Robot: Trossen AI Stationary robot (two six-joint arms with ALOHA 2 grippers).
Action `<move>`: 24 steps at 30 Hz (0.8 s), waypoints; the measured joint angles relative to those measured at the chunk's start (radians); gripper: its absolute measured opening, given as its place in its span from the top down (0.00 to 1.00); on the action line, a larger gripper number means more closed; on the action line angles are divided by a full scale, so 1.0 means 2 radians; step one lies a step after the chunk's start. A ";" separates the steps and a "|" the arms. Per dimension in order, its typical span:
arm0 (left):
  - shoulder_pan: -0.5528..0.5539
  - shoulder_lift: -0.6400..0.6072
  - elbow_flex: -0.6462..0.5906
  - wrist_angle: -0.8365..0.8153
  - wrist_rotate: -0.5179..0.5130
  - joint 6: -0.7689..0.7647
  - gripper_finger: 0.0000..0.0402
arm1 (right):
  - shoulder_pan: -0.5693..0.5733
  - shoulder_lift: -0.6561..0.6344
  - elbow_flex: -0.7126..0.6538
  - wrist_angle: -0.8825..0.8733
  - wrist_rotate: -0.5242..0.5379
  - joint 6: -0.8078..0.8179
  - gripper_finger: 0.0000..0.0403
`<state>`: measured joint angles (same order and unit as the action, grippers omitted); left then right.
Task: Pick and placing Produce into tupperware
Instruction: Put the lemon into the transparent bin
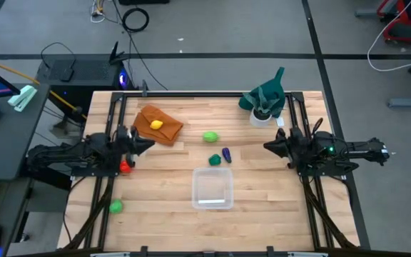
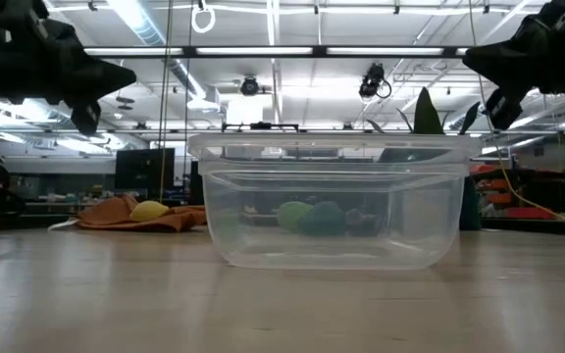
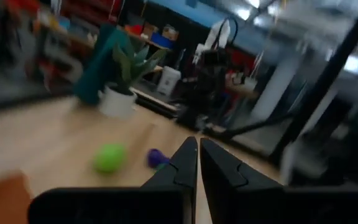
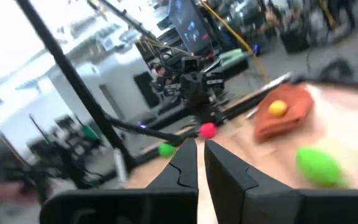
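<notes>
The clear square tub (image 1: 212,189) stands on the table, empty; it fills the middle of the low view (image 2: 332,201). A yellow piece (image 1: 157,124) lies on the orange-brown cloth (image 1: 159,127). A light green piece (image 1: 210,136), a dark green piece (image 1: 215,160) and a purple piece (image 1: 226,153) lie beyond the tub. A red piece (image 1: 125,167) and a second light green piece (image 1: 115,206) lie at the left. My left gripper (image 1: 148,143) is shut and empty above the table's left side. My right gripper (image 1: 268,146) is shut and empty at the right.
A white cup with a plant and a dark green cloth (image 1: 264,103) stands at the far right corner. The arms' black frames run along both table sides. Bare wood lies around the tub and toward the near edge.
</notes>
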<state>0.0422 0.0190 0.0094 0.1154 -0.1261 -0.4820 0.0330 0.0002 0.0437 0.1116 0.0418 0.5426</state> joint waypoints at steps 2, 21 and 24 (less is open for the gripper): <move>0.000 0.000 0.000 0.006 0.000 -0.057 0.94 | 0.000 0.000 0.000 0.000 0.000 0.028 1.00; 0.000 0.000 0.000 0.038 -0.054 -0.183 0.94 | 0.000 0.000 0.000 0.000 0.017 0.047 1.00; 0.000 0.000 0.000 0.038 -0.054 -0.182 0.93 | 0.000 0.000 0.000 0.003 0.020 0.065 1.00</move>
<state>0.0422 0.0193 0.0093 0.1905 -0.2337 -0.8457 0.0330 0.0006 0.0437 0.1182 0.0821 0.6728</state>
